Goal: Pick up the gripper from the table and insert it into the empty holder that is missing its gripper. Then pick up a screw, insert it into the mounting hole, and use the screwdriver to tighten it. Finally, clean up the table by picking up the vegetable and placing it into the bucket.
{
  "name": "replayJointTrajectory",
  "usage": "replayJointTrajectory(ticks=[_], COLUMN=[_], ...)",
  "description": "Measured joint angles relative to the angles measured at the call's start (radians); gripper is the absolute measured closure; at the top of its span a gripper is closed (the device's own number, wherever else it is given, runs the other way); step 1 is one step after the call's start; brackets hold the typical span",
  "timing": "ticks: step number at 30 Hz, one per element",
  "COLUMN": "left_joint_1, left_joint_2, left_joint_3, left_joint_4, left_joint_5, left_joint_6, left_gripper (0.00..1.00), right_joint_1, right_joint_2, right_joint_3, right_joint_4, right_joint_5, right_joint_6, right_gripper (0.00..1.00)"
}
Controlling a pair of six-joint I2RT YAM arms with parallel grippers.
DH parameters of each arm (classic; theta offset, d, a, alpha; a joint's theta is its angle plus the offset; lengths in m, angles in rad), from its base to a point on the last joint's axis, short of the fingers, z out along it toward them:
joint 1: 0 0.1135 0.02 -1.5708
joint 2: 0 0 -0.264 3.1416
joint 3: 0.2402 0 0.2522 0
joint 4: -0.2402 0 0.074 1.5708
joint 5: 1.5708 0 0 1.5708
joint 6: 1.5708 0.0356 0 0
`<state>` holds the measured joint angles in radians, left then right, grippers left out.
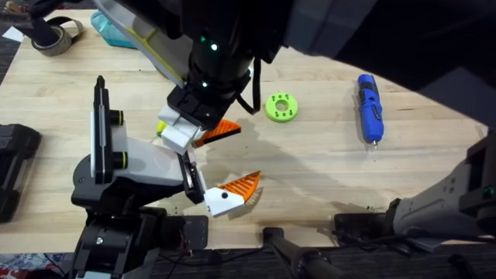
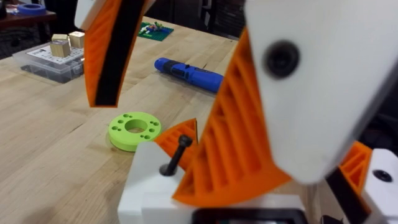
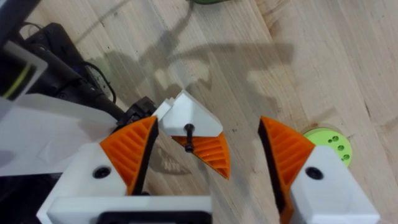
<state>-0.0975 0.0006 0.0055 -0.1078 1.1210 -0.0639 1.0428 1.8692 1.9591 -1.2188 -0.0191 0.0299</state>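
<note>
The gripper (image 3: 186,117), a white-based orange finger (image 2: 179,134), sits in the black holder (image 1: 188,174) at the tip of my grey-white left arm (image 1: 132,167). A black screw (image 3: 188,134) stands in its base (image 2: 177,155), head raised. The ribbed twin finger (image 1: 236,192) sits apart from it, so my left gripper (image 1: 246,153) is open. My right gripper (image 3: 208,134) hovers open, one finger on either side of the screwed finger, holding nothing. The blue screwdriver (image 1: 368,108) lies at the far right (image 2: 189,71). Vegetable and bucket are not clearly in view.
A green holed disc (image 1: 280,107) lies between the arms and the screwdriver. A teal pouch (image 1: 116,31) and a tape roll (image 1: 54,35) are at the back left. A black case (image 1: 12,167) sits at the left edge. A clear box of blocks (image 2: 53,56) stands farther off.
</note>
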Motion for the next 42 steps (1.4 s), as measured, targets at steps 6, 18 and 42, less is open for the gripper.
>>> replayJointTrajectory(ticks=[6, 18, 42], left_joint_1=[-0.001, -0.001, -0.001], left_joint_2=[0.0, 0.0, 0.0], left_joint_3=[0.0, 0.0, 0.0], left_joint_4=[-0.001, -0.002, -0.002], left_joint_5=[0.002, 0.005, 0.005], left_joint_6=[-0.001, -0.001, -0.001], left_gripper=[0.013, 0.013, 0.013], right_joint_1=[0.0, 0.0, 0.0], right_joint_2=[0.0, -0.001, -0.112], right_joint_3=[0.0, 0.0, -0.002], right_joint_4=[-0.003, -0.001, -0.068], right_joint_5=[-0.001, -0.001, -0.005], right_joint_6=[-0.001, -0.004, -0.003], right_gripper=[0.023, 0.023, 0.023])
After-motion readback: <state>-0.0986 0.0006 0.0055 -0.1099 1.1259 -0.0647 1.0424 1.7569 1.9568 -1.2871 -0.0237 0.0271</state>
